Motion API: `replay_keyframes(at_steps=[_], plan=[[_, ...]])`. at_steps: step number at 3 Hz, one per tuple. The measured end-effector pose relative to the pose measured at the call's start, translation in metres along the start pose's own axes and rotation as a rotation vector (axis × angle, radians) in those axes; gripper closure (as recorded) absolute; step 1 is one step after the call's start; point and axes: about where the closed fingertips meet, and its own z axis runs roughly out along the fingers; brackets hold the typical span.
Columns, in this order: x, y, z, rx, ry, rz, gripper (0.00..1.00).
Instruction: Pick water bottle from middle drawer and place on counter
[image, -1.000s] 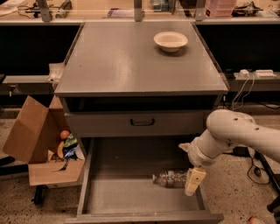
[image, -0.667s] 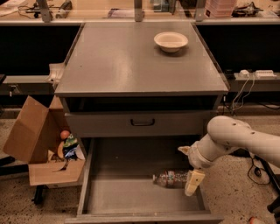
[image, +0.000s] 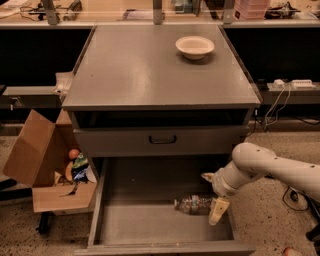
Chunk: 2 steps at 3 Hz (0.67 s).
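Observation:
The water bottle (image: 192, 204), clear and crinkled, lies on its side on the floor of the open middle drawer (image: 140, 225), towards the right. My gripper (image: 212, 194) reaches down into the drawer from the right on a white arm. Its cream fingers (image: 218, 211) are spread, one in front of and one behind the bottle's right end. I cannot tell whether they touch it. The counter (image: 150, 65) is the broad grey cabinet top above.
A cream bowl (image: 194, 46) sits at the counter's back right. A shut drawer front with a black handle (image: 162, 139) is above the open drawer. An open cardboard box (image: 40, 155) with packets stands on the left. Cables and a power strip (image: 290, 84) are on the right.
The arm has sunk slightly lower into the drawer, bringing the fingers closer around the bottle's right end. The bottle has not moved.

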Motion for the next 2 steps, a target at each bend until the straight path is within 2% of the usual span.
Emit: replay_keyframes(at_steps=[1,2], plan=[[0.011,-0.012,0.024,-0.01,-0.009,0.004,0.0],[0.024,-0.018,0.055,-0.045,0.0,0.022,0.0]])
